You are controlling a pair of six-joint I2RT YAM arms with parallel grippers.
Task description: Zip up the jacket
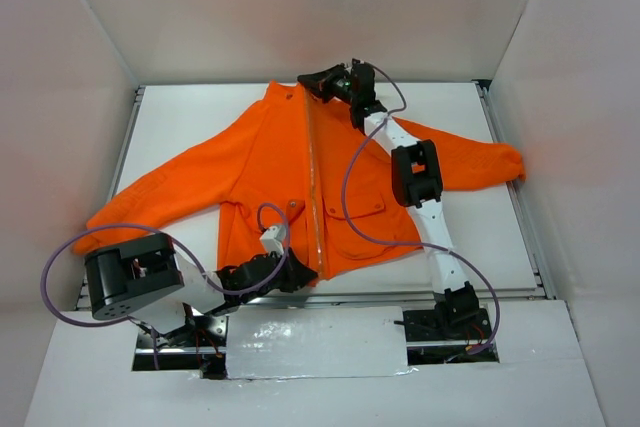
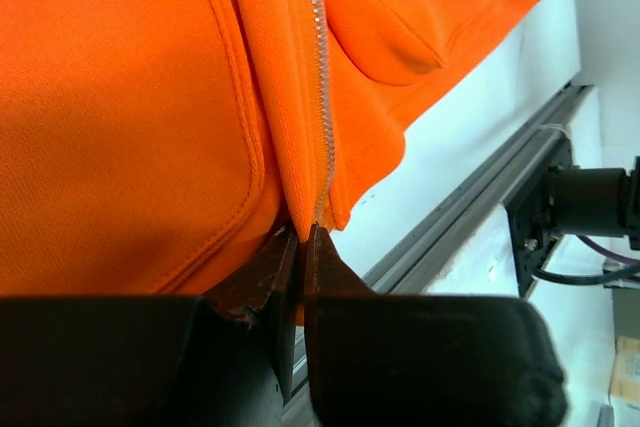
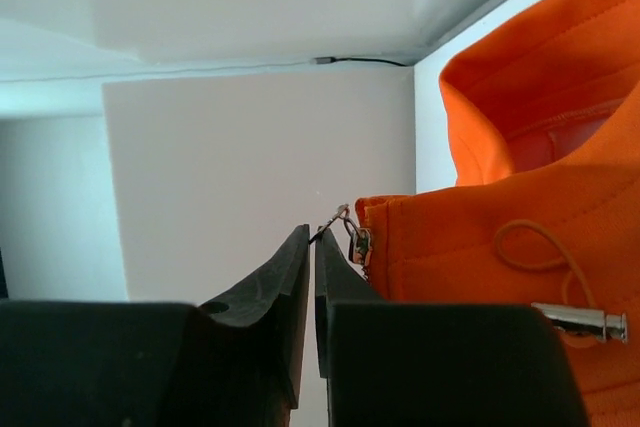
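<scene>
Bright orange fabric jacket (image 1: 255,162) on white table (image 1: 480,237), its hem (image 2: 338,209) clamped between left jaws, right jaws closed, seemingly nipping silver zipper pull (image 3: 350,232).

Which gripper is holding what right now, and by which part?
The left gripper pinches the jacket at its bottom hem, right below the zipper. The right gripper appears shut on the tip of the zipper pull, up at the collar.
</scene>
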